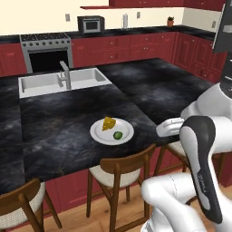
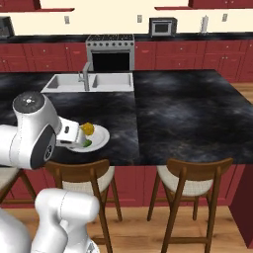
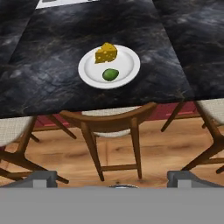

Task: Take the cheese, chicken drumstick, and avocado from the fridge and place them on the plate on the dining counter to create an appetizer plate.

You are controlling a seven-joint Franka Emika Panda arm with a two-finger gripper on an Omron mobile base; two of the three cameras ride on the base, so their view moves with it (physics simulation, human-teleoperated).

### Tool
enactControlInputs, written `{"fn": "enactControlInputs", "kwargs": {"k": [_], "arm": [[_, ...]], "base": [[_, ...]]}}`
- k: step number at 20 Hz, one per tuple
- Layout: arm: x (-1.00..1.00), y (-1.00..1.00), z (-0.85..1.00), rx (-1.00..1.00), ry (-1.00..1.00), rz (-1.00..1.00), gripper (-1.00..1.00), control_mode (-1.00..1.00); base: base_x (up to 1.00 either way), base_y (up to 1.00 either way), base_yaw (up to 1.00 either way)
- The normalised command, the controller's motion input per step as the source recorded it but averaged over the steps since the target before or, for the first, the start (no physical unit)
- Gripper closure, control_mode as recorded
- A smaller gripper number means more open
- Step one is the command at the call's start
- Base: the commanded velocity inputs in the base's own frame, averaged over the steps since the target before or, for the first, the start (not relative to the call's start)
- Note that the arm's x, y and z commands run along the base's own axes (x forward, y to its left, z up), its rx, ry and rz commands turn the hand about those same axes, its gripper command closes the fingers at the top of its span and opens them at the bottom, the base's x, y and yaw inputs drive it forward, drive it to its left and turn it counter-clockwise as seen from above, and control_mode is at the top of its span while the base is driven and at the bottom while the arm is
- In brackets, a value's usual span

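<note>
Holed cheese wedge, round avocado — smooth white plate.

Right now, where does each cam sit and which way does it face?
Left base view: behind the arm to its left, facing forward-down over the dining counter toward sink and stove; white arm fills lower right.
Right base view: behind, to its right, same heading; arm at lower left partly covers the plate.
Hand view: looks down over a chair at the counter edge; open end effector fingertips at bottom.
Shared: all show the plate with cheese and avocado.
</note>
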Motion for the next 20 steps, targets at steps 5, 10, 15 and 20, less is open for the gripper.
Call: {"fn": "enactControlInputs", "kwargs": {"k": [5, 10, 15, 20], "arm": [[-0.20, -0.14, 0.01, 0.00, 0.00, 0.00, -1.00, -1.00], [0.00, 0.00, 0.00, 0.00, 0.00, 0.00, -1.00, 1.00], [0.00, 0.00, 0.00, 0.00, 0.00, 0.00, -1.00, 1.00], [0.00, 0.00, 0.00, 0.00, 0.00, 0.00, -1.00, 1.00]], "base": [[0.00, 0.00, 0.00], [0.00, -0.69, -0.08], [0.00, -1.00, -0.18], [0.02, -1.00, -0.24]]}}
